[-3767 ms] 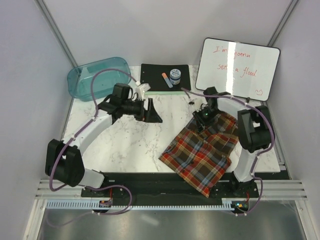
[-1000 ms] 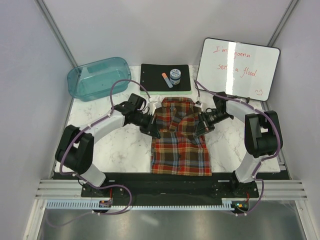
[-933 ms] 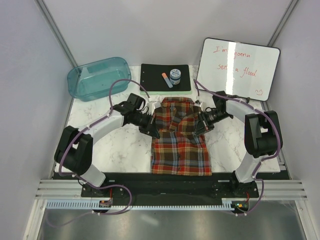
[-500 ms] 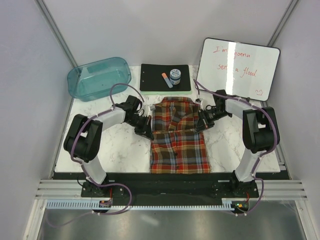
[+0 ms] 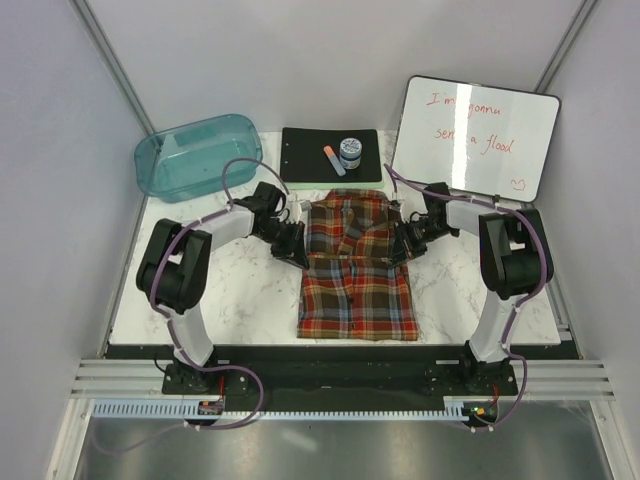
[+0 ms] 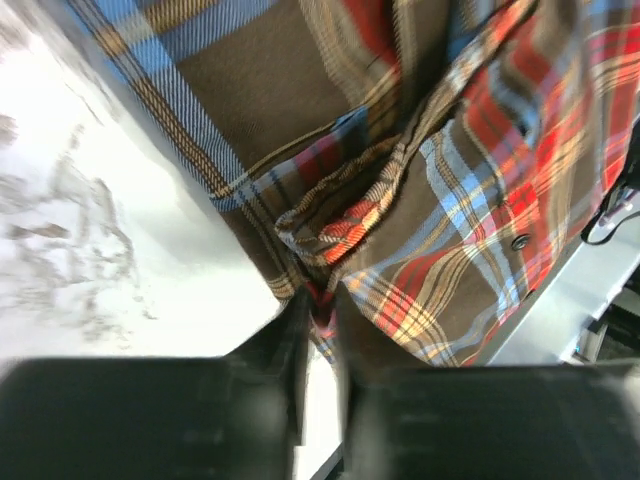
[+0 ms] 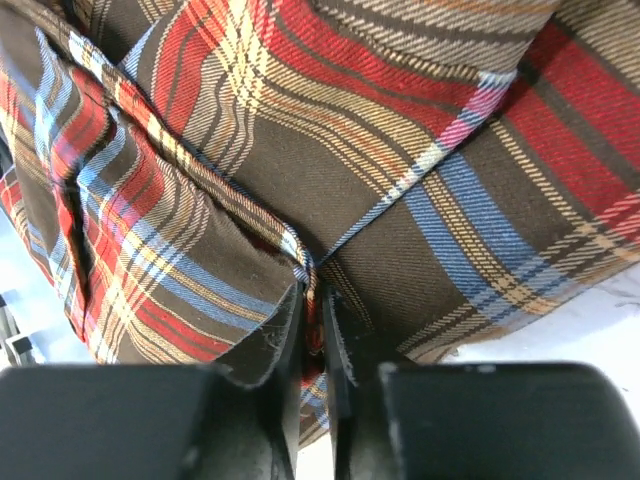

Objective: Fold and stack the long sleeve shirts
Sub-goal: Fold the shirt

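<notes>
The long sleeve shirt point(image 5: 355, 270), a plaid flannel in red, orange, brown and blue, lies flat mid-table with its collar toward the back. My left gripper point(image 5: 297, 250) sits low at the shirt's left edge below the shoulder. In the left wrist view, the left gripper point(image 6: 320, 312) stands nearly closed, with a fold of the shirt point(image 6: 450, 200) between the tips. My right gripper point(image 5: 398, 248) mirrors it at the right edge. The right wrist view shows that gripper point(image 7: 315, 315) pinching a seam fold of the shirt point(image 7: 400, 130) in a narrow slit.
A teal plastic bin point(image 5: 197, 155) stands at the back left. Behind the collar lies a black clipboard point(image 5: 305, 160) with a small jar point(image 5: 350, 150) and a marker point(image 5: 334, 160). A whiteboard point(image 5: 475, 135) leans at the back right. Bare marble table point(image 5: 240, 295) flanks the shirt.
The shirt, bunched at the right earlier, now lies folded. Over the last second both grippers lowered its sides and shifted it slightly toward the back; the elbows folded nearer the table.
</notes>
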Robot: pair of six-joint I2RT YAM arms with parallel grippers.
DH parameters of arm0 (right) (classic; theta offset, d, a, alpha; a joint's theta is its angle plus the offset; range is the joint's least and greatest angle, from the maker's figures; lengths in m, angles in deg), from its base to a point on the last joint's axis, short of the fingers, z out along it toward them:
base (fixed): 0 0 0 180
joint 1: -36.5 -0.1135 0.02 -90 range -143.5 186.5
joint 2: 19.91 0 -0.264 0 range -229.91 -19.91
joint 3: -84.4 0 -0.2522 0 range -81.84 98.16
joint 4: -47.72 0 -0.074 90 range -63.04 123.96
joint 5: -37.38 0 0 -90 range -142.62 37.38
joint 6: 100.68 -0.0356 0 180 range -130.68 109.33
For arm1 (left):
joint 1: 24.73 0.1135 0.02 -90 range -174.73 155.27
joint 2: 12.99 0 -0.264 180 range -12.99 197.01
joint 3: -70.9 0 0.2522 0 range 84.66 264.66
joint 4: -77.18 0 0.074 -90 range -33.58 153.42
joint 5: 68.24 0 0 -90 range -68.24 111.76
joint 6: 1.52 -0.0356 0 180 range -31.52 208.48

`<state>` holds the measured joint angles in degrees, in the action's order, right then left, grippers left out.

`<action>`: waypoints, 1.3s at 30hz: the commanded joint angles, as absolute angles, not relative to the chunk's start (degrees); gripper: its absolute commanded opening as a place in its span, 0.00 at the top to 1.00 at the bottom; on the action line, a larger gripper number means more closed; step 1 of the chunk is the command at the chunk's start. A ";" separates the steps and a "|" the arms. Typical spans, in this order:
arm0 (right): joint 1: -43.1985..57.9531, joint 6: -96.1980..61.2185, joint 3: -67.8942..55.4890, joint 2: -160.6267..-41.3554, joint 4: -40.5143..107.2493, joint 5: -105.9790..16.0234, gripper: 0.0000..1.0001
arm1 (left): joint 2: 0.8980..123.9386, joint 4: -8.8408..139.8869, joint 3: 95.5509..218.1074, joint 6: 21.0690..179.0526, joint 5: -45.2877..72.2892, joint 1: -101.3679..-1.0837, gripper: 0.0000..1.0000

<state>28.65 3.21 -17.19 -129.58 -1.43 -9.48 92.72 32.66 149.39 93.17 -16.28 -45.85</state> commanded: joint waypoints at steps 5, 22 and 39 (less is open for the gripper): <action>28.95 3.65 -15.92 -123.45 -4.62 -9.55 0.69 | 80.71 32.22 142.87 95.41 -25.60 -42.66 0.49; 28.69 4.44 -6.52 -121.07 -6.64 -16.41 0.45 | 81.93 39.95 132.91 102.89 -28.34 -47.75 0.56; 20.07 1.10 -3.17 -130.38 -0.49 -15.79 0.47 | 84.74 39.43 133.26 102.45 -22.18 -48.37 0.50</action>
<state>21.46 2.10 -4.58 -128.55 -3.29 -16.02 84.05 38.73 132.10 101.37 -23.45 -48.12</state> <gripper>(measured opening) 0.531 0.495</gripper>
